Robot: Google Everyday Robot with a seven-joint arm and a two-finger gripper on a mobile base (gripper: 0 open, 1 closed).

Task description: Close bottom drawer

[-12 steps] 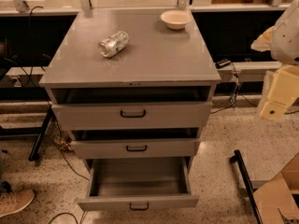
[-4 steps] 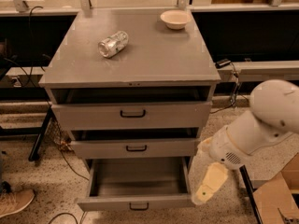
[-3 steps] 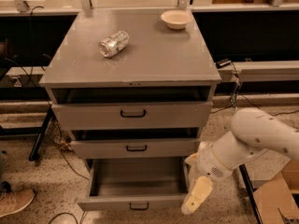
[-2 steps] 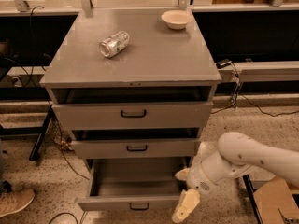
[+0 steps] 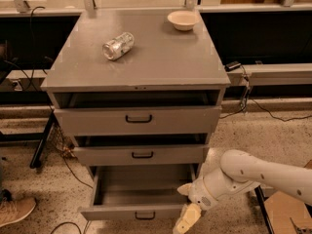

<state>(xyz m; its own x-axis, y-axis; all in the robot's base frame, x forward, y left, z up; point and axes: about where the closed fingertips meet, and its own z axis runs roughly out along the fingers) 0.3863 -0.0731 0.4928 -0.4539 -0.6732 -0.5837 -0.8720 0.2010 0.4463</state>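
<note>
pincer [image 5: 185, 214] beside forward-jutting bottom drawer [image 5: 117, 212]

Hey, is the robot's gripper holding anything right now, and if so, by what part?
Nothing is held. The gripper sits at the bottom drawer's front right corner, off its handle.

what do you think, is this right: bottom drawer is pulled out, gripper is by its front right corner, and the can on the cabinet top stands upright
Not quite. The camera view shows the can lying on its side on the cabinet top, not upright. The rest holds: the bottom drawer is pulled out and the gripper is by its front right corner.
</note>
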